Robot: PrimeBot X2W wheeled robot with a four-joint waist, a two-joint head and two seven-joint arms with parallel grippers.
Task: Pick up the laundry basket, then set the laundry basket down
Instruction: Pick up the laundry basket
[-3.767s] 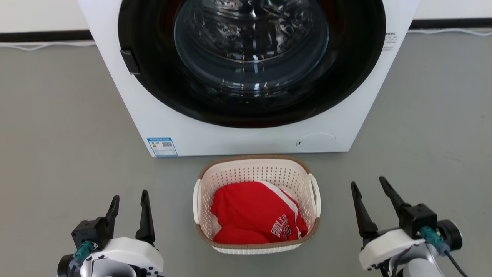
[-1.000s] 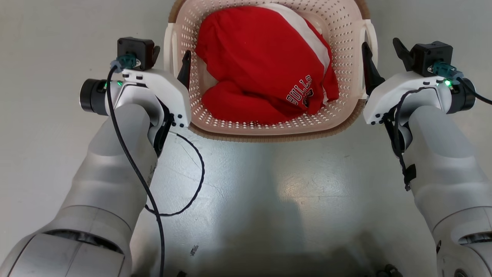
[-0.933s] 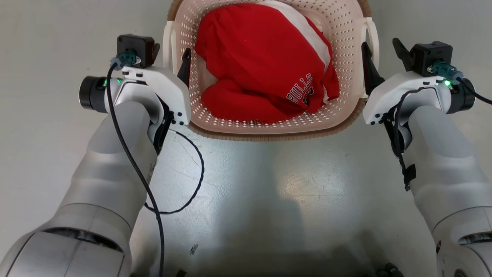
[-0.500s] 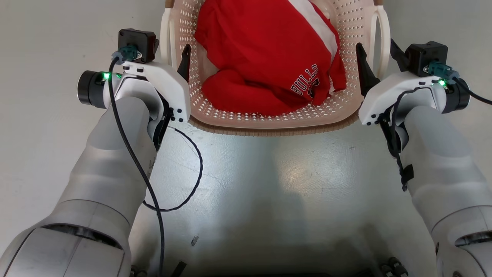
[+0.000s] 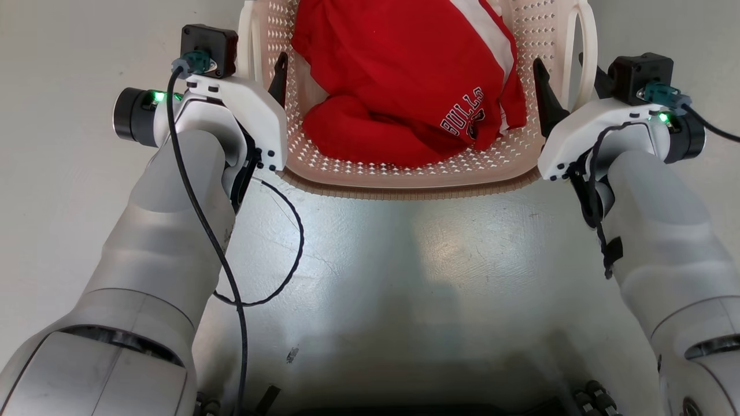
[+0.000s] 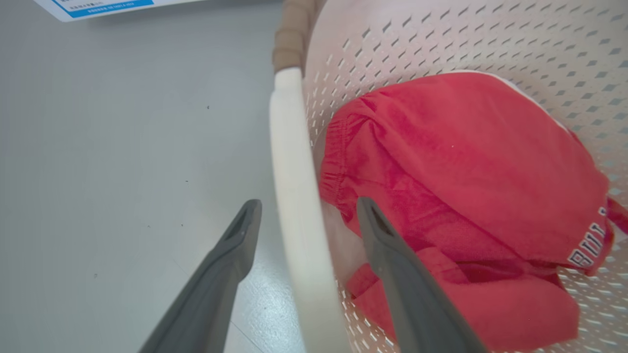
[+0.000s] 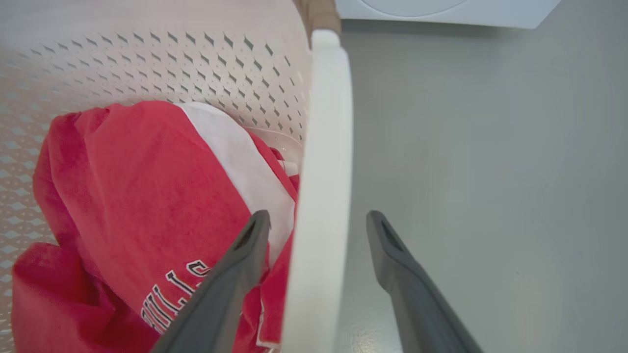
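Observation:
The laundry basket (image 5: 404, 186), cream, perforated and brown-rimmed, sits at the top of the head view with a red jersey (image 5: 399, 63) inside. My left gripper (image 5: 257, 58) stands open astride the basket's left handle (image 6: 289, 147), one finger outside and one inside, clear of the jersey (image 6: 466, 162). My right gripper (image 5: 561, 60) is open astride the right handle (image 7: 326, 122) in the same way. In the wrist views each white handle runs between the fingers of the left gripper (image 6: 309, 202) and the right gripper (image 7: 319, 215). The basket rests on the floor.
Grey floor (image 5: 416, 277) spreads below and to both sides of the basket. A washing machine's white front shows beyond it, with a blue label (image 6: 93, 5) and a bottom panel (image 7: 441, 10). A black cable (image 5: 289, 254) loops off my left forearm.
The basket now looks larger and sits further up the head view. Both handles lie deeper between my open fingers, and the right handle now sits clearly between the right fingers.

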